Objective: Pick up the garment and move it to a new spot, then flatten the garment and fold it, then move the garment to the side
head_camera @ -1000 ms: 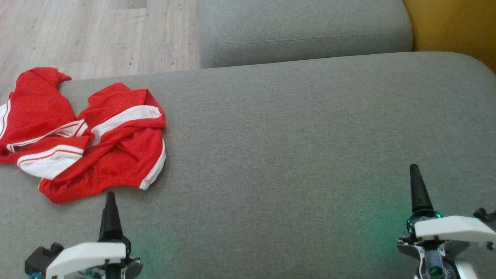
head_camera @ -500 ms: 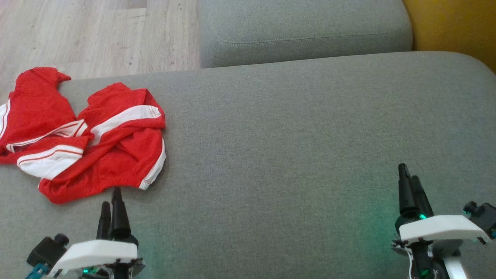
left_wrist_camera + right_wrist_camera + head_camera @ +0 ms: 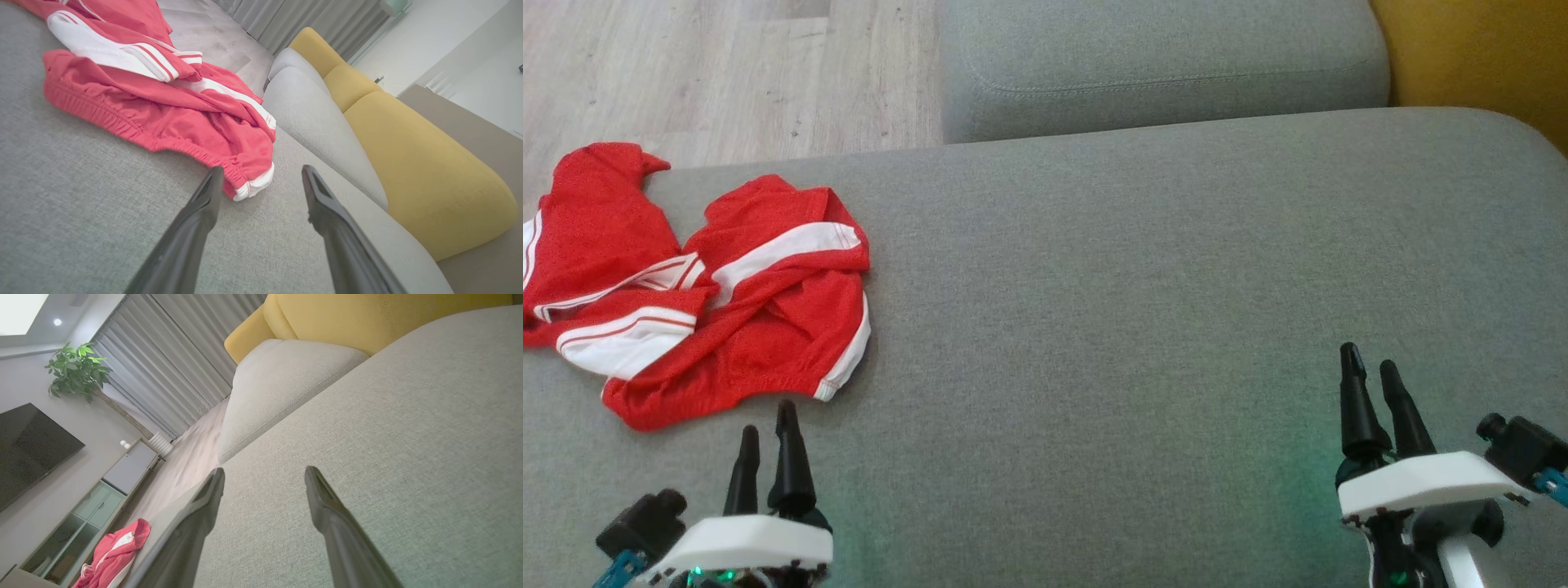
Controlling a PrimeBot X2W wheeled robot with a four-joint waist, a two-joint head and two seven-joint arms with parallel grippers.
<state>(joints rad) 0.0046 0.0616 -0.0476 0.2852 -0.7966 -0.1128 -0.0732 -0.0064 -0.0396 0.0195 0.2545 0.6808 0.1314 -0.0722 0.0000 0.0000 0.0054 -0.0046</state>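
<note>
Shorts (image 3: 727,310), red with white side stripes, lie crumpled at the left end of the grey sofa seat (image 3: 1111,269), and their far part reaches the seat's edge next to the wooden floor (image 3: 686,73). The elastic waistband is turned toward the robot; in the left wrist view its white-trimmed corner sits just ahead of the finger on that view's left.

Just short of that hem the left gripper (image 3: 766,416) hovers with its two dark fingers spread wide and nothing between them, clear of the cloth. The shorts appear untouched, so the first step, the pick-up, seems to be at the approach stage.

The next move probably calls for this gripper to go forward and down onto the waistband. It would then close on a bunched fold, deep enough to catch several layers without digging into the cushion. A high lift should follow, so that the loose legs clear the seat on the way right, toward the broad middle of the cushion.

At the right, well apart from the shorts, the right gripper (image 3: 1368,355) is over the seat, its fingers parted and holding nothing. It is likely needed later, for the flattening.
</note>
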